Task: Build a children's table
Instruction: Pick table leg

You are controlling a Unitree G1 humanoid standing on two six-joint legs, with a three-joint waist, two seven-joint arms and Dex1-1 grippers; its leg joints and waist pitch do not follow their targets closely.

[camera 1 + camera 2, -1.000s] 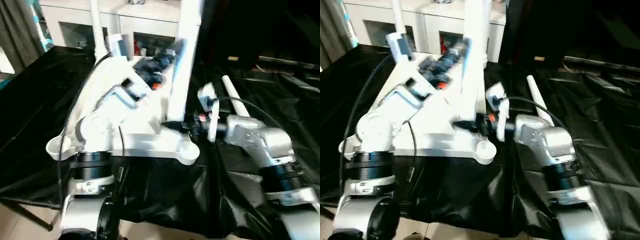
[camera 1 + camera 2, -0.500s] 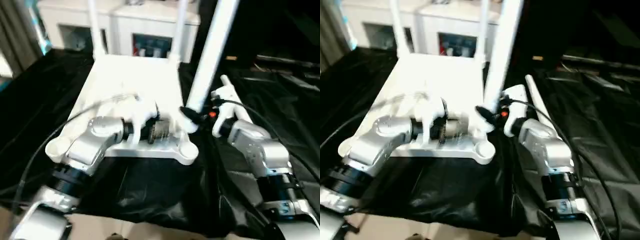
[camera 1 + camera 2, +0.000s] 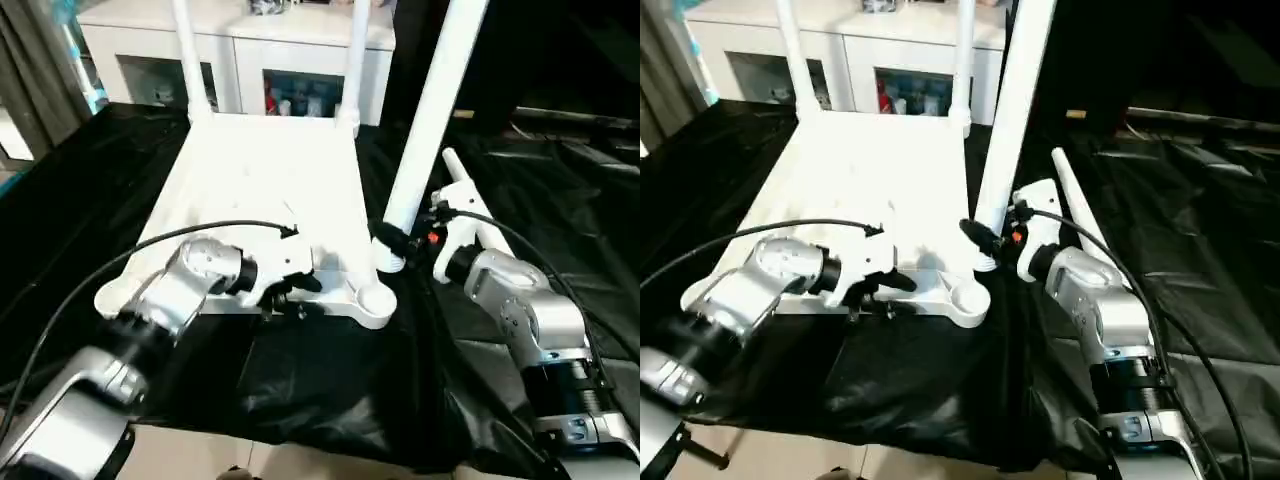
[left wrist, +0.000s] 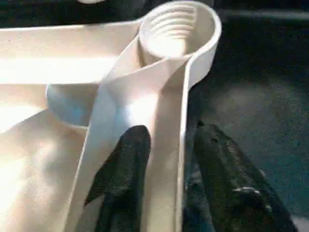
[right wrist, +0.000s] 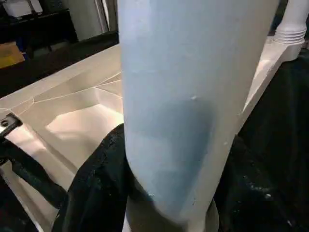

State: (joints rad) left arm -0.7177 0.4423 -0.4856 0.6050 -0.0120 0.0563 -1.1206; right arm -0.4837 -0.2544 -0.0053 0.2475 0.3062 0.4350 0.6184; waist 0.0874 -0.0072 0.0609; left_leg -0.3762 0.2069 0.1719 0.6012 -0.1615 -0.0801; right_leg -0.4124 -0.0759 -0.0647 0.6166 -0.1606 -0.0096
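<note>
Currently: small white plastic children's table (image 3: 265, 175), upside down on black sheeting (image 3: 330, 370), two far legs fitted. Right gripper (image 3: 390, 240) pinches a long tapering white leg (image 3: 432, 105) beside the near right socket (image 4: 178, 34). Left gripper (image 4: 166, 159) straddles the near rim, jaws narrower than before, arm swung low.

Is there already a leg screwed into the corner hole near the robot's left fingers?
No, the corner socket is open, its inner threads showing, just beyond the left fingers on the tabletop's rim.
</note>
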